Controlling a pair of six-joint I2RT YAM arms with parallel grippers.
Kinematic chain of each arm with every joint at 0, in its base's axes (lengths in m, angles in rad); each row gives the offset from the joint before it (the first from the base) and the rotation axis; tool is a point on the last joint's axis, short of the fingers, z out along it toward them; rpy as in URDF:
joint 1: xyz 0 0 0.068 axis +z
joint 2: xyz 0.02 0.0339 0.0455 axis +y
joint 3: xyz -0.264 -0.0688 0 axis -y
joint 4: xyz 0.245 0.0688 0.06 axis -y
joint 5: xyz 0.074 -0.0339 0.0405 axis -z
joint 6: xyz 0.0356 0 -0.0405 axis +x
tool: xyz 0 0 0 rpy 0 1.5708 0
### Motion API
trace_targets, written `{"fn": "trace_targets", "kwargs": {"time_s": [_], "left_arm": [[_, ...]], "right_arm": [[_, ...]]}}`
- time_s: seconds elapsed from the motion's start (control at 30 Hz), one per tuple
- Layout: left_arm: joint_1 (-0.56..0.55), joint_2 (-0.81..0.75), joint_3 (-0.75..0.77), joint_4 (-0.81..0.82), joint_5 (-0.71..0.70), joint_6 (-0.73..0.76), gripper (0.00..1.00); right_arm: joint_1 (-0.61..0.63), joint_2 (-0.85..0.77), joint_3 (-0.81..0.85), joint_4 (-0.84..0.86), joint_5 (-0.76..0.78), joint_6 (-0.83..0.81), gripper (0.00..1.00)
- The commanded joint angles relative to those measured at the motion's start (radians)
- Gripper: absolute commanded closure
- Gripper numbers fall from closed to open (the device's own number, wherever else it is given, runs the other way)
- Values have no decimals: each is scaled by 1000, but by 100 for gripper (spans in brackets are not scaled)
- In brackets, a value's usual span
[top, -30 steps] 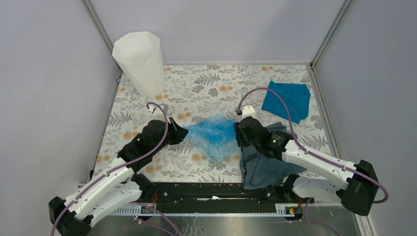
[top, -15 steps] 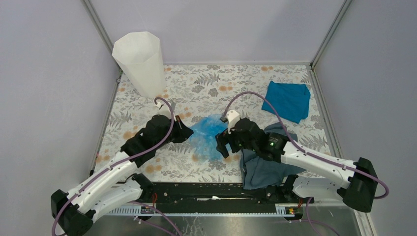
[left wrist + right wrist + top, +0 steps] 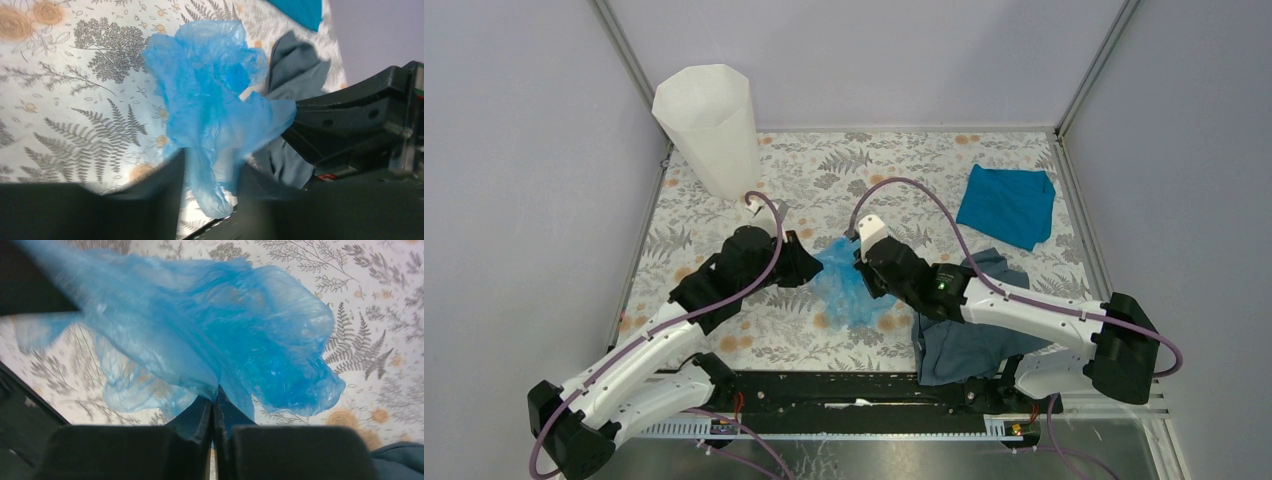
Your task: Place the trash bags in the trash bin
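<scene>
The light-blue translucent trash bag (image 3: 844, 285) lies crumpled mid-table between both arms. My right gripper (image 3: 865, 278) is shut, and the right wrist view shows its fingertips (image 3: 214, 395) pinching a fold of the bag (image 3: 225, 330). My left gripper (image 3: 810, 268) touches the bag's left side with its jaws apart. In the left wrist view a loose tail of the bag (image 3: 215, 100) hangs between the left gripper's (image 3: 210, 172) fingers, unpinched. The tall white faceted trash bin (image 3: 709, 125) stands upright at the far left corner, well away from the bag.
A teal-blue cloth (image 3: 1009, 205) lies at the far right. A dark grey-blue cloth (image 3: 969, 335) lies under the right forearm, near the front edge. Grey walls close in the table on three sides. The right arm's black body (image 3: 360, 120) fills the right of the left wrist view.
My right gripper moved left onto the bag and shut on it. My left gripper, shut before, has opened and shifted slightly toward the bag.
</scene>
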State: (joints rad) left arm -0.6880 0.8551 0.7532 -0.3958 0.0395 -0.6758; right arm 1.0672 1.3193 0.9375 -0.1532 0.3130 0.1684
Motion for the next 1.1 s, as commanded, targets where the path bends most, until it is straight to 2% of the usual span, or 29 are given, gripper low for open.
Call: {"fn": "trace_targets", "kwargs": {"time_s": [0.0,0.03,0.07,0.1,0.27,0.33,0.53,0.57,0.6,0.7,0.77,0.83,0.9,0.93,0.97,1.03,1.07], "left_arm": [[2,-11,41,-40,-82,-15,22],[3,-18,24,-37,-80,-27,10],[3,-27,3,-24,-70,-41,3],[3,-36,-24,-6,-53,-57,1],[3,-46,-216,234,100,-175,1],[1,-14,-271,305,120,-202,1],[2,128,-267,434,103,-194,3],[1,144,-262,432,80,-192,7],[2,171,-256,424,59,-189,16],[4,202,-239,399,-7,-187,62],[28,213,-201,329,-58,-163,79],[140,247,-94,248,-49,-79,90],[335,320,117,152,91,-3,100],[422,366,270,97,168,21,100],[472,405,503,12,222,36,100],[482,448,833,-73,234,69,100],[464,444,944,-68,244,73,100]], "right_arm": [[-154,-62,-25,64,-49,150,100],[-185,-76,-41,77,-94,171,100],[-208,-87,-57,86,-129,190,100],[-225,-96,-69,91,-173,207,100],[-284,-103,-105,108,-276,266,100],[-292,-101,-113,113,-297,272,100],[-299,-112,-130,103,-308,278,100],[-300,-114,-133,100,-304,280,100],[-299,-119,-137,95,-299,280,100],[-305,-125,-141,52,-255,286,100],[-329,-111,-130,17,-223,292,100],[-417,-68,-90,16,-286,255,100],[-547,27,67,-78,-351,198,100],[-604,94,219,-179,-355,174,100],[-632,157,391,-320,-351,145,100],[-631,230,770,-532,-379,86,100],[-622,226,921,-557,-435,84,100]]}}
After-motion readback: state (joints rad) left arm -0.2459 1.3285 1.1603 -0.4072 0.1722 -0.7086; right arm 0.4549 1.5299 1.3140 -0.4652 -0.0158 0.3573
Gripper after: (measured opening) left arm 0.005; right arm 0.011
